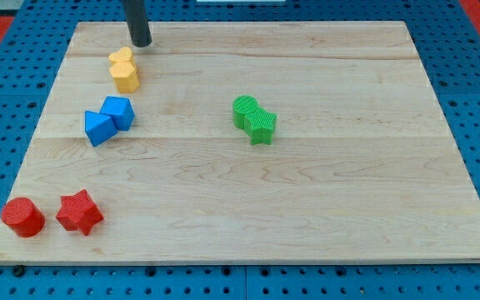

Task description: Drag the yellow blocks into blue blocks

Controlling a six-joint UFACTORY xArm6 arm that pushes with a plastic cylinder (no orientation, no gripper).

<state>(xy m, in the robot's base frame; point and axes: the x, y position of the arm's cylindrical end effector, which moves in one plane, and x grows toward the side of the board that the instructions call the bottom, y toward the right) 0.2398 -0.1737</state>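
Note:
Two yellow blocks touch each other near the view's top left: a small one (121, 57) and a larger one (126, 77) just below it. Two blue blocks sit touching below them: a blue cube-like block (118, 111) and a blue block (99, 127) to its lower left. A small gap separates the yellow pair from the blue pair. My tip (142, 42) rests on the board just above and to the right of the yellow blocks, close to the small one.
Two green blocks (254, 117) touch near the board's middle. A red cylinder (23, 217) and a red star block (80, 212) sit at the bottom left. The wooden board (307, 208) lies on a blue pegboard.

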